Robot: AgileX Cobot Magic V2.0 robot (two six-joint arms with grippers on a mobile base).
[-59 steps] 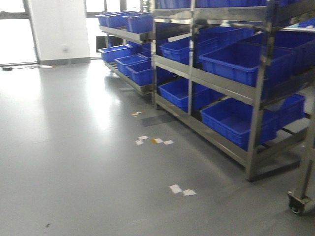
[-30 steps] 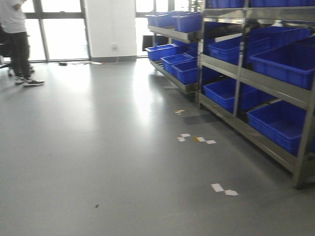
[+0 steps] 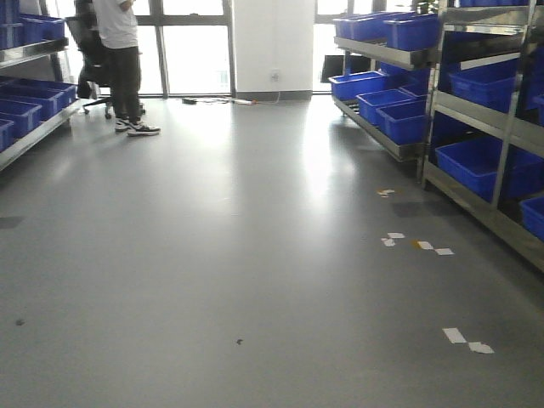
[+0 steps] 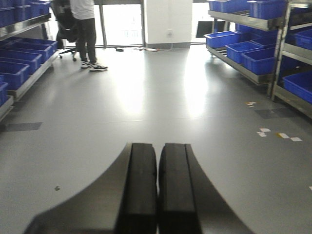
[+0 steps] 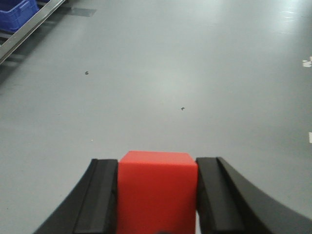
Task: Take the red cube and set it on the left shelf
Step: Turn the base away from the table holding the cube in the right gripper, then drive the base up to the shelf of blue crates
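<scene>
Two grippers nearest. Right gripper [image 5: 157, 168] clamps the cube [image 5: 157, 195] between both pads, over grey floor [image 5: 161, 73]. Left gripper [image 4: 157, 153] pinched tight, pads touching. Farther off: left shelf [image 3: 38, 127] with blue bins [image 3: 34, 93]; person [image 3: 119, 64] by the windows.

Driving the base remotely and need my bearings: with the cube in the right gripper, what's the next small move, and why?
Probably rotate the base slightly left. The right gripper is clamped on the red cube, yet the left shelf shows only at the front view's left edge, with open floor toward it.
</scene>
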